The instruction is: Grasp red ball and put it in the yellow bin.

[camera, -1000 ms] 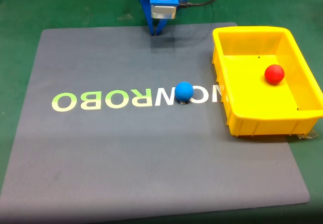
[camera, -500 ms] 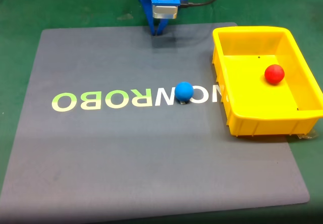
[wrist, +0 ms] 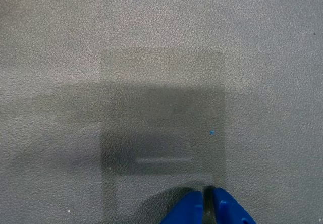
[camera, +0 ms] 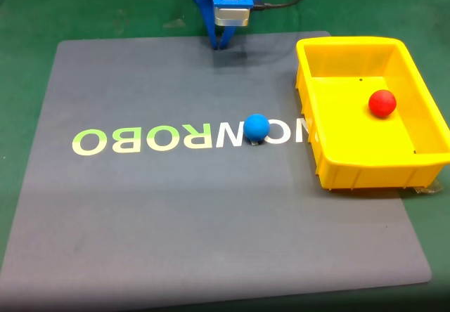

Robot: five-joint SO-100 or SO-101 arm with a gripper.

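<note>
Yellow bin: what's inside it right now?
The yellow bin holds one red ball, resting on its floor toward the far right. The near wall hides a strip of the floor behind it.

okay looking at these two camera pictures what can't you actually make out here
- Blue two-finger gripper in the wrist view: the bottom edge cuts off all but its tips.
- Blue robot arm in the fixed view: the top edge cuts off its upper part.
- Bright yellow rectangular plastic bin, holding the small red ball: its near wall hides part of the floor inside.
- Pale lettering on the grey mat: the small blue ball covers one letter.
</note>
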